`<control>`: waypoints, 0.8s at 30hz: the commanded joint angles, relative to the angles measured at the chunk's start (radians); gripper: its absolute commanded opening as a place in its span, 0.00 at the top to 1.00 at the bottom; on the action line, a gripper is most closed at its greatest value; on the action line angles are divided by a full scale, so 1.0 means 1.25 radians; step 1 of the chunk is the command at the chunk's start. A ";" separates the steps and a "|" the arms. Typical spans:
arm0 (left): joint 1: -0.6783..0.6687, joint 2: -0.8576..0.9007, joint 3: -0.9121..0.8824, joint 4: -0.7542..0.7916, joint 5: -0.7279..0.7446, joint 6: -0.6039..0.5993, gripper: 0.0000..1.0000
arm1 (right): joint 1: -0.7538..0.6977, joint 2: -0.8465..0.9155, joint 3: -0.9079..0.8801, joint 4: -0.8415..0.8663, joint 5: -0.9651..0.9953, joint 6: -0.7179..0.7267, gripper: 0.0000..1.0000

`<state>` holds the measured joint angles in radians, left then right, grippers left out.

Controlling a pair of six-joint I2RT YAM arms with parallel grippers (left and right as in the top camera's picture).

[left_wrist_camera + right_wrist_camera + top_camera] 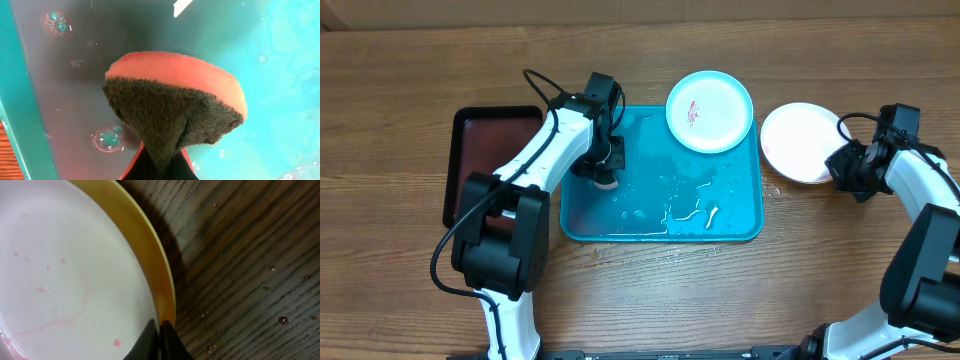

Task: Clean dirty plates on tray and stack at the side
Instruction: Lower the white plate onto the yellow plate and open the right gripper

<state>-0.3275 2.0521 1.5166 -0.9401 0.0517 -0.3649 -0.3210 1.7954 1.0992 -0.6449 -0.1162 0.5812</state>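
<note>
Brown wood-grain counter (650, 300) filled the overhead view. It carried a large turquoise rectangular plastic tray (735, 175), wet and streaked with suds, whose long axis ran left to right. The left hand (607, 180) stood low over the tray's left part. A round pale cyan plastic plate (720, 125) with a red smear rested across the tray's far right corner. From that hand it lay to the right and farther from the robot, diagonally across the tray; being round, it offered no long axis. A round pale plastic plate (795, 145) sat on the counter just right of the tray, with the right hand (848, 168) at its right rim. By my reading the cyan plate lay between the two hands, slightly nearer the left. A small black tray with a dark red inside (480, 145) lay at the far left.

From the left wrist, the left hand was clamped on an orange sponge with a dark scouring face (175, 95), low over the wet tray floor. Whether the sponge touched the floor could not be told.

From the right wrist, the right hand's fingers appeared pinched on the pale plate's rim, which showed yellow-green there. Faint pink streaks marked its white centre. Whether this was one plate or two nested, I could not tell.

No brand, label or writing could be read in any view.
</note>
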 commanded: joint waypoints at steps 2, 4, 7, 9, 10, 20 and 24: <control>-0.006 0.002 -0.006 0.005 -0.008 -0.007 0.96 | -0.002 0.001 -0.001 0.004 -0.005 -0.001 0.96; -0.006 0.003 -0.006 0.005 -0.008 -0.007 0.96 | -0.002 0.001 0.000 0.004 -0.005 -0.001 0.80; -0.006 0.002 -0.006 0.005 -0.008 -0.007 0.96 | -0.002 0.001 0.002 0.004 -0.028 -0.001 0.49; -0.006 0.003 -0.006 0.006 -0.008 -0.007 0.96 | -0.002 0.000 0.008 0.003 -0.070 -0.005 0.45; -0.006 0.002 -0.006 0.008 -0.008 -0.007 0.96 | -0.002 -0.003 0.011 0.003 -0.105 -0.015 0.45; -0.006 0.003 -0.006 0.011 -0.008 -0.008 0.96 | 0.074 -0.048 0.025 0.024 -0.254 -0.069 0.42; -0.006 0.002 -0.006 0.010 -0.008 -0.008 0.95 | 0.153 -0.048 0.025 0.025 -0.124 -0.063 0.38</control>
<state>-0.3275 2.0521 1.5150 -0.9272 0.0490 -0.3649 -0.1875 1.7653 1.1088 -0.6163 -0.3561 0.5243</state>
